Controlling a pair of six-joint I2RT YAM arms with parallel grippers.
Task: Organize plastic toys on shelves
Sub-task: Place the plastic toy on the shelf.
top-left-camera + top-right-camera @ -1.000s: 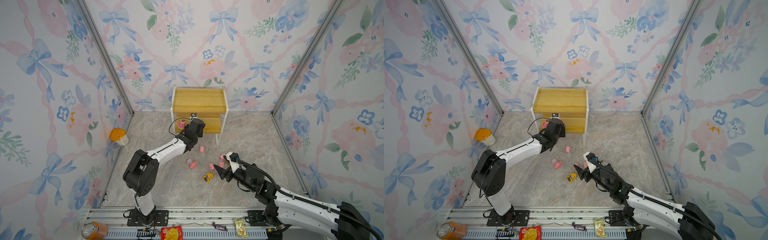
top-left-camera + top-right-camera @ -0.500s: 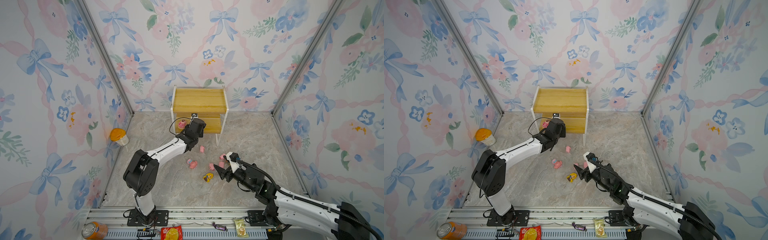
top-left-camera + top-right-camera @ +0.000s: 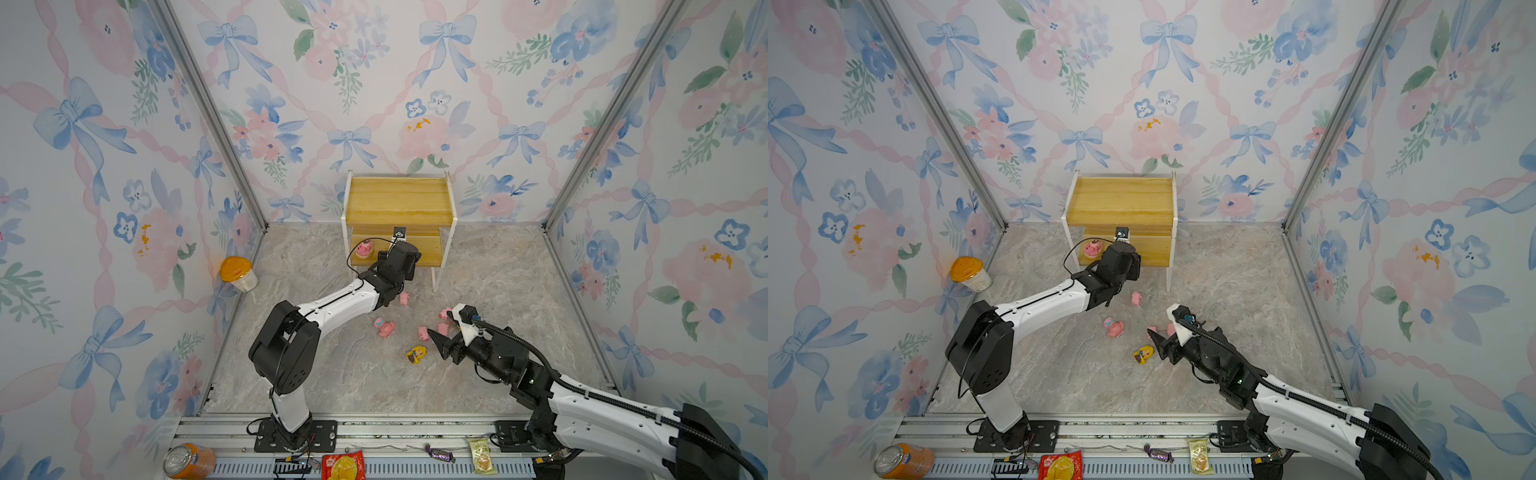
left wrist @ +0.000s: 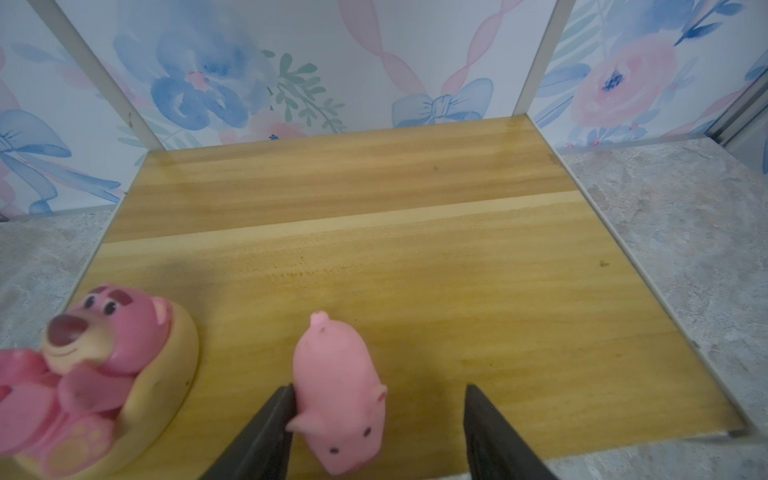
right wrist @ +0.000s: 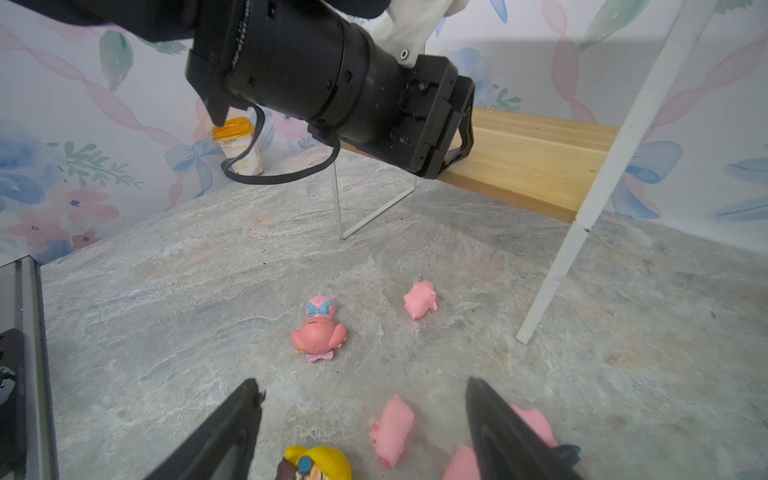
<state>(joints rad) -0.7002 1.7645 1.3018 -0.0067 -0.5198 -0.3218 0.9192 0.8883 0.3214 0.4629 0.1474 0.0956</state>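
Shelf board [image 4: 374,257]: pale wood, smooth, faint sheen. Frame [image 5: 584,220]: white painted metal. Small pig [image 4: 338,390]: soft-looking matt pink plastic. Floor [image 5: 208,270]: marbled stone look, matt.

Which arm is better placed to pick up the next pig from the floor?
Probably right. The right gripper hangs open close to a floor pig; the left gripper is away at the lower shelf.

The small plastic pig [image 4: 338,395] is plain light pink with dark dot eyes. The round-based bear figurine [image 4: 104,324] is deeper pink on cream-yellow. The two-tier wooden rack [image 3: 399,201] has streaky honey-yellow boards and a white frame. The wallpaper [image 3: 374,83] shows blue bows, pink flowers.
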